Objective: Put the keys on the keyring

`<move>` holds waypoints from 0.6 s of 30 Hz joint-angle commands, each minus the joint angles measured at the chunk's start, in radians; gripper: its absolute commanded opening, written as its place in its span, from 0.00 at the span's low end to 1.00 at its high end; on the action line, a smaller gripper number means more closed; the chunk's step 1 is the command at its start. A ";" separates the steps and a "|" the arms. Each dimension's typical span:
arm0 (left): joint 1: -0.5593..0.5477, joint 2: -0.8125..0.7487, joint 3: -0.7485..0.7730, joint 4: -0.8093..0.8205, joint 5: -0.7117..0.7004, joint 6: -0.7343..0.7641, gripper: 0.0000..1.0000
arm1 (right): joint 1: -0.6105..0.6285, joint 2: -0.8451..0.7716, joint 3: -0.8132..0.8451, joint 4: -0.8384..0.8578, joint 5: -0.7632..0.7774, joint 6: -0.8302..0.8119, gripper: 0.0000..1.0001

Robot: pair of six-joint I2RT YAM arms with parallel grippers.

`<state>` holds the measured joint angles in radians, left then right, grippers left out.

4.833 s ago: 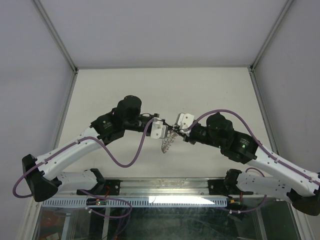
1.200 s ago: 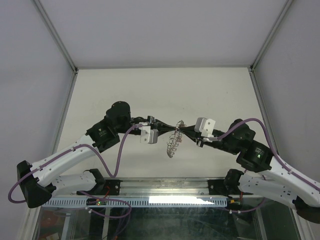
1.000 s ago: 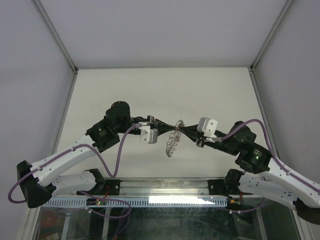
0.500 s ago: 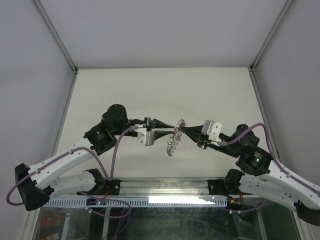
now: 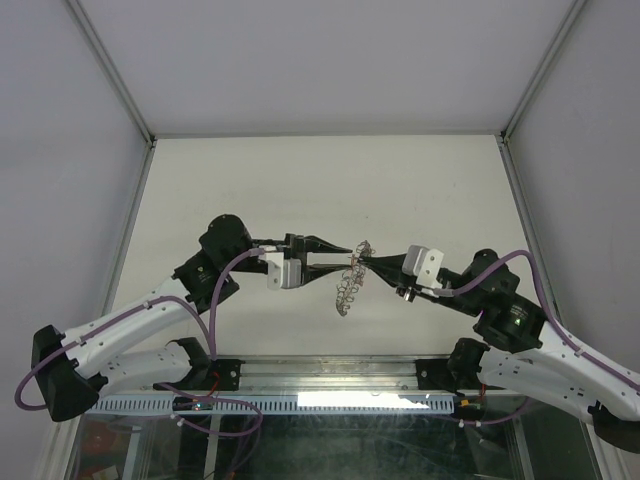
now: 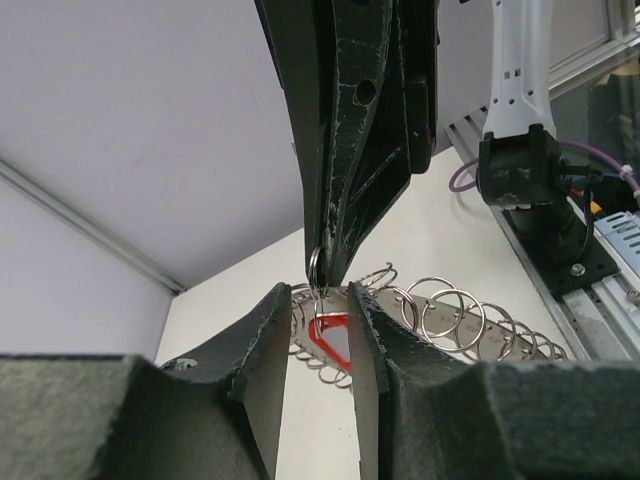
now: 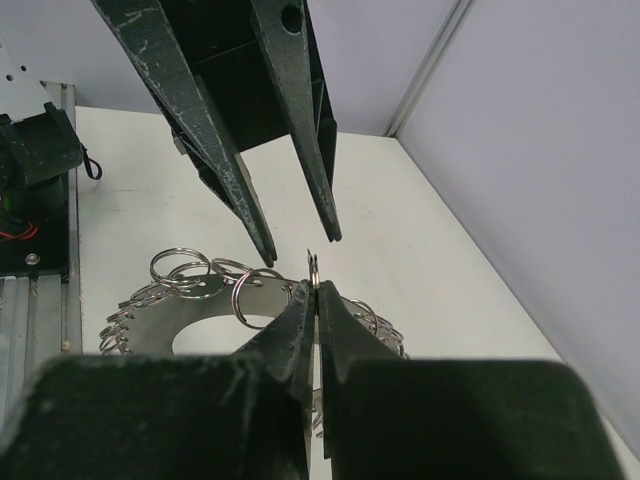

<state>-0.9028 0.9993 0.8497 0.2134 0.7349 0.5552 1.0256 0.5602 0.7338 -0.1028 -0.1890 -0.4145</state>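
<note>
The keyring (image 5: 345, 288) is a flat silver ring-shaped plate (image 7: 150, 335) fringed with many small split rings, and it hangs in the air over the middle of the table. My right gripper (image 5: 362, 262) (image 7: 315, 285) is shut on one small split ring (image 7: 313, 265) at its rim. My left gripper (image 5: 340, 258) (image 6: 320, 295) stands open facing it, its tips either side of that ring and touching nothing. The red tag (image 6: 325, 328) of the keys shows between my left fingers, against the plate (image 6: 454, 319). The small key itself I cannot make out.
The white table (image 5: 330, 180) lies inside an enclosure of pale walls with metal corner posts. A metal rail (image 5: 330, 375) and both arm bases run along the near edge. Purple cables loop beside each arm.
My left gripper has opened and drawn back a little to the left. The right gripper stays shut, and the keyring hangs in about the same place.
</note>
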 commanded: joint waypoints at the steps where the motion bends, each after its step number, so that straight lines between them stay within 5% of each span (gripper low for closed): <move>1: -0.004 0.015 -0.004 0.107 0.049 -0.056 0.28 | 0.002 -0.006 0.042 0.060 -0.022 -0.018 0.00; 18: -0.004 0.055 0.016 0.073 0.052 -0.036 0.21 | 0.002 -0.008 0.051 0.070 -0.048 -0.027 0.00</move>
<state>-0.9028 1.0496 0.8478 0.2775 0.7643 0.5125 1.0256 0.5621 0.7338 -0.1246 -0.2226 -0.4286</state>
